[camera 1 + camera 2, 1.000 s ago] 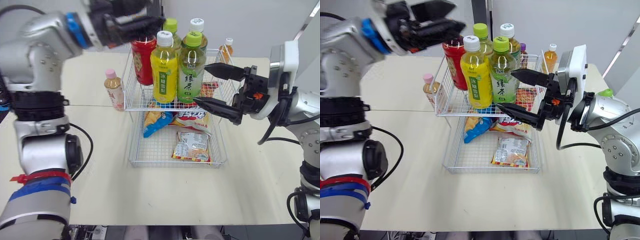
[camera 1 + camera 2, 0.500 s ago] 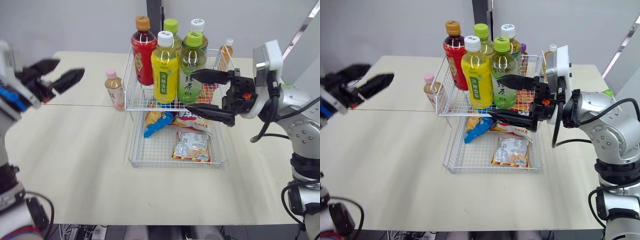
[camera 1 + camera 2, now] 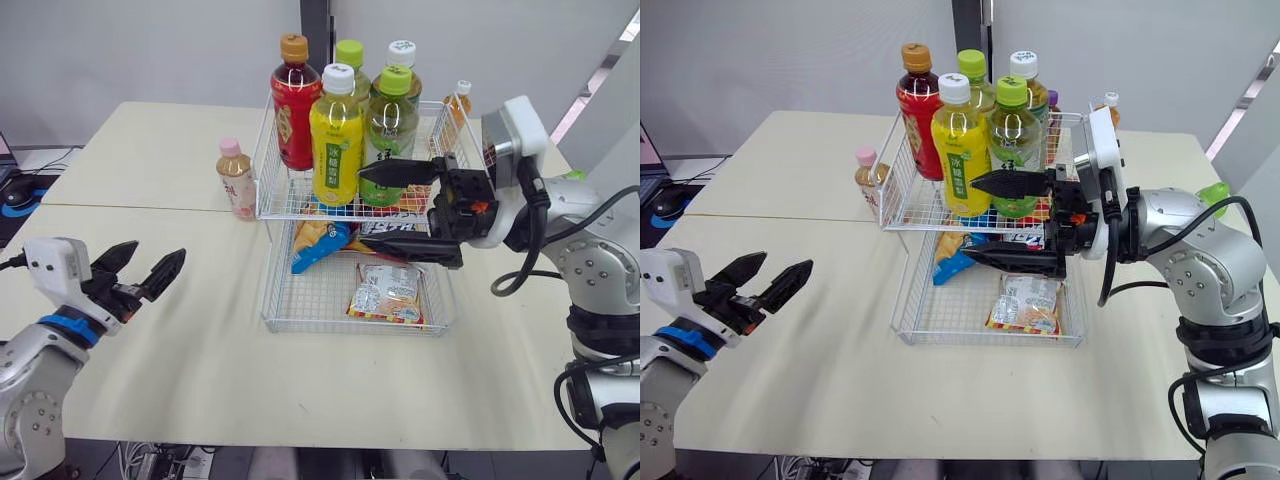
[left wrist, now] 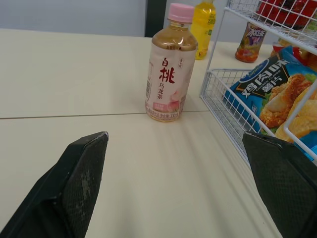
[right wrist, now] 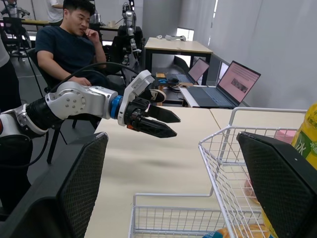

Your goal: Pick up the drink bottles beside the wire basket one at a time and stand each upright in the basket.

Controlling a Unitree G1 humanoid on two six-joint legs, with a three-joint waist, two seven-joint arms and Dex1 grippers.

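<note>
Peach bottle point(image 3: 236, 180): upright on table, just beside basket's point(image 3: 350, 327) left wall; not yet picked.
Basket: upper tier holds several upright bottles.
Left gripper point(image 3: 158, 252): fingers spread, empty, low, facing peach bottle, probably the next pick.
Right gripper point(image 3: 364, 207): fingers wide apart, empty, at basket front.

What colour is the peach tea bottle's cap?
Pink; the cap shows best in the left wrist view.

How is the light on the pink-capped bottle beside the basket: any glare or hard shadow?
Left wrist view: the pink-capped bottle is evenly lit, its label readable, with no glare and just a faint soft shadow on the table at its base. Left eye view: it stands unshaded beside the wire basket.
</note>
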